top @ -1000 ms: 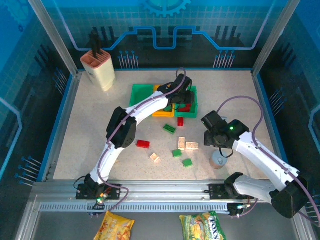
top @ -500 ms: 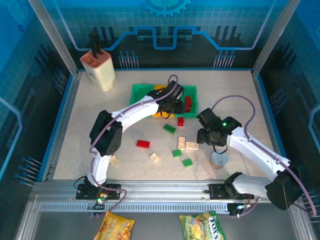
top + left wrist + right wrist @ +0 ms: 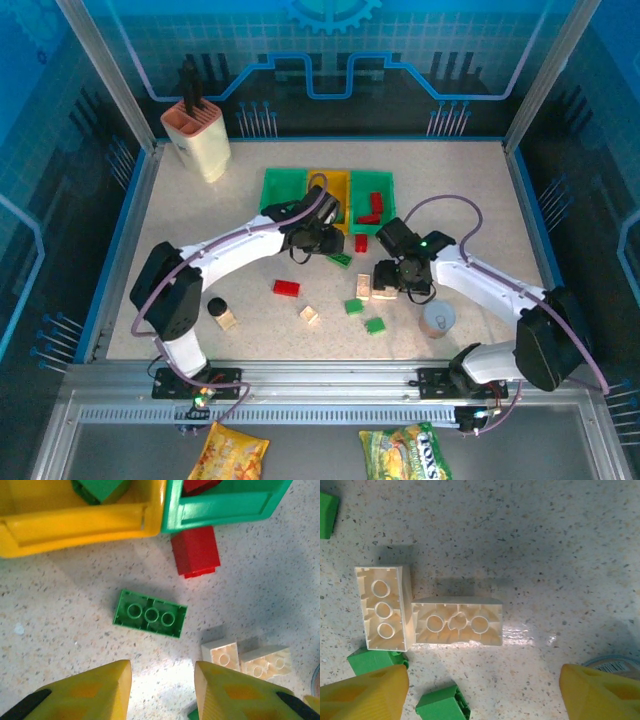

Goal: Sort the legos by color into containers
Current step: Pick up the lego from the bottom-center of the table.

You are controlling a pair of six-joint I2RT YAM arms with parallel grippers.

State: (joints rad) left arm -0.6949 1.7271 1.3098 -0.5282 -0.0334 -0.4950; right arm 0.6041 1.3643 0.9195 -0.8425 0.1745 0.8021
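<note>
Speckled table [image 3: 60, 630] is carrying the yellow bin [image 3: 75, 525]. Just beside that bin the green lego [image 3: 150, 614] is lying, long axis running jaw to jaw, just ahead of the left gripper [image 3: 162, 690], jaws spread and empty. Farther from the bin the right gripper [image 3: 480, 695], jaws spread too, is hanging over two cream legos [image 3: 457, 622].
</note>
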